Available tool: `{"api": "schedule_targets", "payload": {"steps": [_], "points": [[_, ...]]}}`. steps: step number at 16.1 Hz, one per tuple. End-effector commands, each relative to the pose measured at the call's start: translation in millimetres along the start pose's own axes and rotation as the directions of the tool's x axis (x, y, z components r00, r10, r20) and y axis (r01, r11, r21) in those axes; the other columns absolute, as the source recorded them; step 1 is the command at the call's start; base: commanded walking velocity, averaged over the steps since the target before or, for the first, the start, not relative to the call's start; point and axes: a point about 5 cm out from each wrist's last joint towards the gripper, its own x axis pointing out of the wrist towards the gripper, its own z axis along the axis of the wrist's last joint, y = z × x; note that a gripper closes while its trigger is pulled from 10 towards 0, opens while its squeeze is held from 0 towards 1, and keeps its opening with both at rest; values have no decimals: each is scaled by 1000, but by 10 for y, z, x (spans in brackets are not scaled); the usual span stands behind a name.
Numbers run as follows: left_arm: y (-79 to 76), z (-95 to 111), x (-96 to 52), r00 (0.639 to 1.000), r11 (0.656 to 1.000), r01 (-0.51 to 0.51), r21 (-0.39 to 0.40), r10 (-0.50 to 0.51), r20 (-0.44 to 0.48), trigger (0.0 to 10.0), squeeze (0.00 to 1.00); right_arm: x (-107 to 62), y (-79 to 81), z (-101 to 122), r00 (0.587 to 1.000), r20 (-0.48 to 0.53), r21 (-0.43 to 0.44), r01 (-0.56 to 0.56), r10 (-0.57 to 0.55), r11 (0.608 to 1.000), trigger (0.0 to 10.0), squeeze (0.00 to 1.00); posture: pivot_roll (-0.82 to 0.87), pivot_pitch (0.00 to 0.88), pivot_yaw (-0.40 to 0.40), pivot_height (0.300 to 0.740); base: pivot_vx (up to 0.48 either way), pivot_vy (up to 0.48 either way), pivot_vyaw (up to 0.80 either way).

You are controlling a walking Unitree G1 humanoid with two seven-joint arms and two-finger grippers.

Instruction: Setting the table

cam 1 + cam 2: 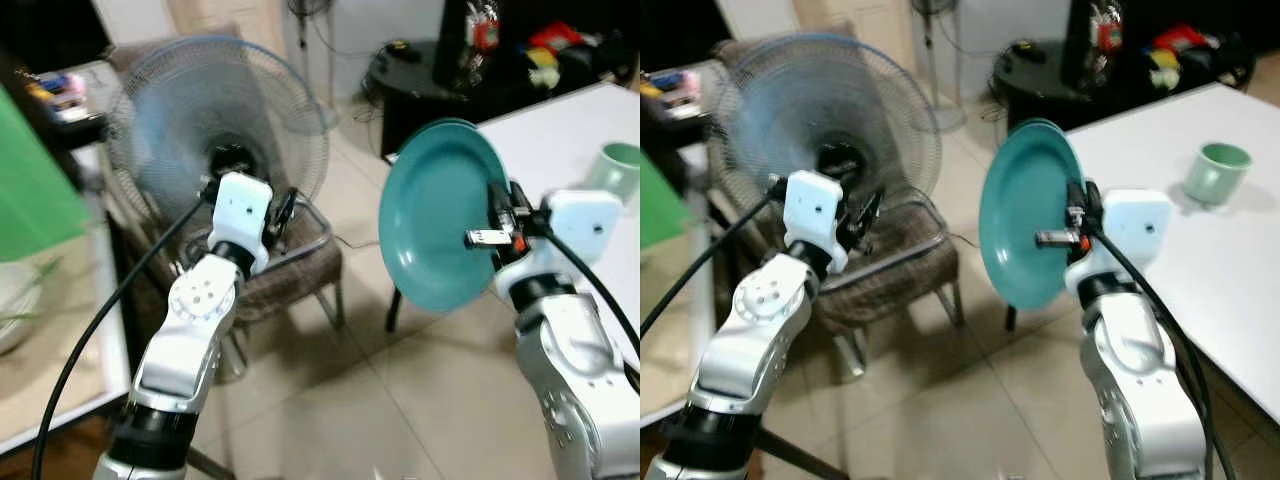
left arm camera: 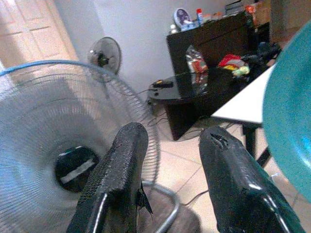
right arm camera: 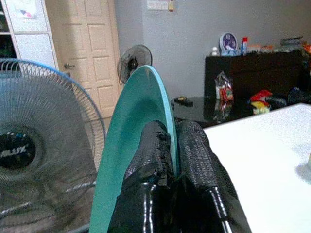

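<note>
My right gripper [image 1: 497, 215] is shut on the rim of a teal plate [image 1: 435, 215], held on edge in the air just left of the white table [image 1: 565, 140]. In the right wrist view the plate [image 3: 131, 160] stands upright between the two black fingers [image 3: 194, 150]. A pale green cup [image 1: 1215, 172] stands on the table, to the right of that gripper. My left gripper [image 2: 170, 160] is raised in front of a standing fan [image 1: 215, 125], open with nothing between its fingers [image 2: 119, 170].
The fan stands by a chair [image 1: 290, 265] with a brown cushion. A black round table [image 1: 420, 75] with clutter is behind the white table. A second fan [image 3: 133, 60] and a door [image 3: 90, 53] are at the back wall. Tiled floor [image 1: 400, 400] lies below the arms.
</note>
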Motion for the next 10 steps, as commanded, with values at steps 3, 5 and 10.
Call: {"api": "schedule_targets", "payload": {"steps": [3, 5, 10], "points": [[158, -3, -15, 999, 999, -40, 33, 41, -14, 10000, 0, 4, 82, 52, 999, 13, 40, -32, 32, 999, 10000, 0, -14, 0, 75, 740, 0, 480, -533], [184, -2, 18, 999, 997, -49, 53, 49, -13, 10000, 0, -31, 68, 43, 1000, 8, 40, -15, 15, 999, 10000, 0, -37, 0, 100, 740, 0, 94, 0], [120, -11, 125, 1000, 999, 11, 51, -10, -21, 10000, 0, -91, -3, 28, 999, 2, 36, 51, -51, 998, 10000, 0, -71, 0, 139, 740, 0, -288, -640]]}}
